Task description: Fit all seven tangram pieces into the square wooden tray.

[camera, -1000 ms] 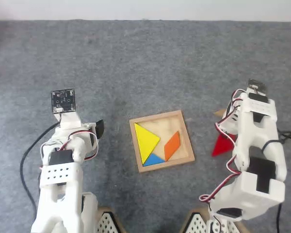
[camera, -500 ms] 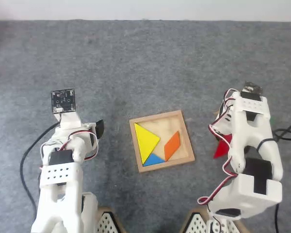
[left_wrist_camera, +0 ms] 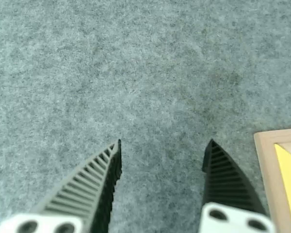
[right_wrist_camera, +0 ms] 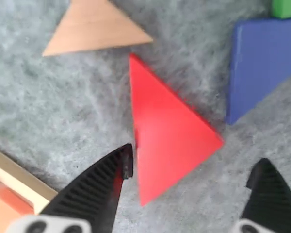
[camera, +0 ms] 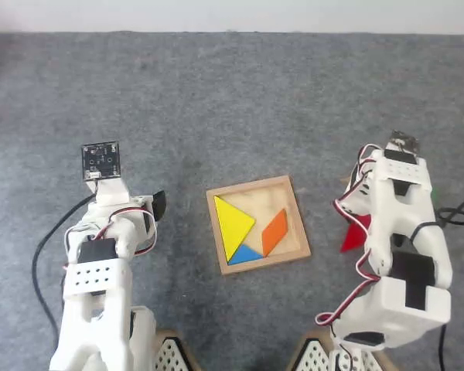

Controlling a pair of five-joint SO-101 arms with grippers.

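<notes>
My right gripper [right_wrist_camera: 194, 160] has eased over the red triangle [right_wrist_camera: 169, 145] right of the tray [camera: 247, 184], jaws spread to straddle it; the left gripper [left_wrist_camera: 162, 145] idles spread too.

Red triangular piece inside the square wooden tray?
No, the red triangular piece lies on the grey mat beside the square wooden tray, under the open right gripper.

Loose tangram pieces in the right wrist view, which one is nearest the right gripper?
The red triangle: it lies between the tips of the open right gripper, while the tan triangle, blue piece and green piece lie farther off.
</notes>
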